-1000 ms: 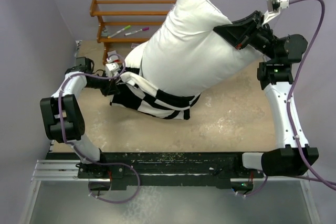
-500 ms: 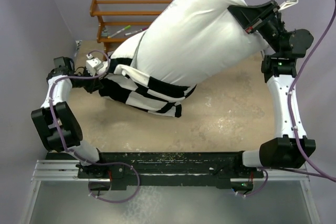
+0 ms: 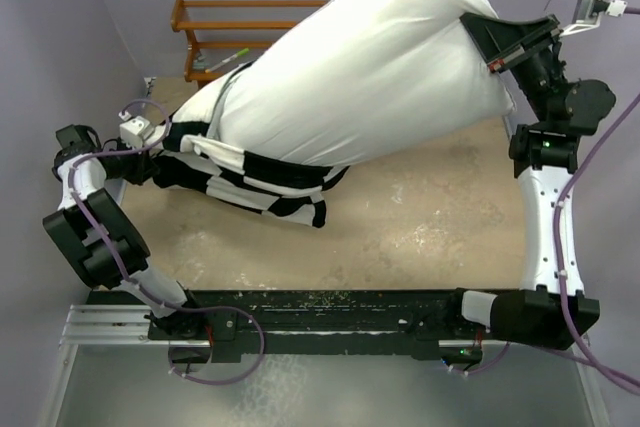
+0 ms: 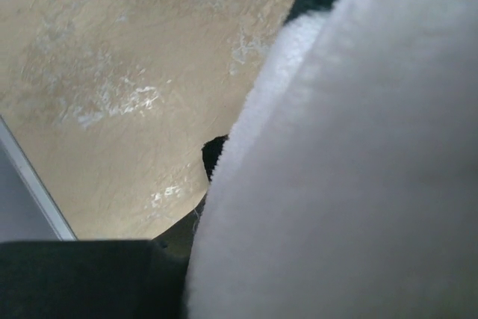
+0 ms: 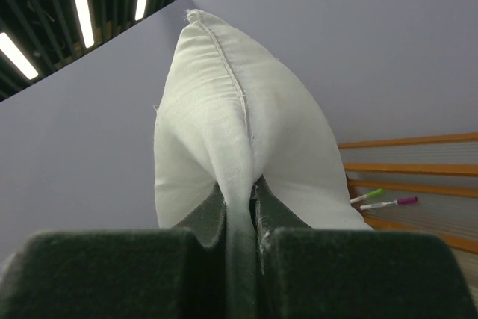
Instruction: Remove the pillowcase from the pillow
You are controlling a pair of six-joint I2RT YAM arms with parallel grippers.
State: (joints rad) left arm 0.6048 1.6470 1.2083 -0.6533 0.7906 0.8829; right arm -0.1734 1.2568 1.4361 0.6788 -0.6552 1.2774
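Observation:
The pillow (image 3: pixel 370 77), plump and plain white, hangs tilted with its right end raised well above the table. My right gripper (image 3: pixel 497 52) is shut on that end; in the right wrist view the pillow (image 5: pixel 231 132) has a fold of its fabric pinched in the right gripper (image 5: pixel 240 214). The black and white checkered pillowcase (image 3: pixel 255 182) is bunched round the pillow's lower left end, resting on the table. My left gripper (image 3: pixel 170 168) is shut on its left edge. White fleecy pillowcase (image 4: pixel 358 169) fills most of the left wrist view and hides the right finger.
A wooden rack (image 3: pixel 215 9) stands at the back left against the wall, with a green marker (image 3: pixel 232 54) on a shelf partly behind the pillow. The tan table (image 3: pixel 420 217) lies beneath. Purple walls close in on the left and the back.
My right gripper has risen and swung right with the pillow's end. The left gripper has pulled the pillowcase leftward, so more white pillow shows.

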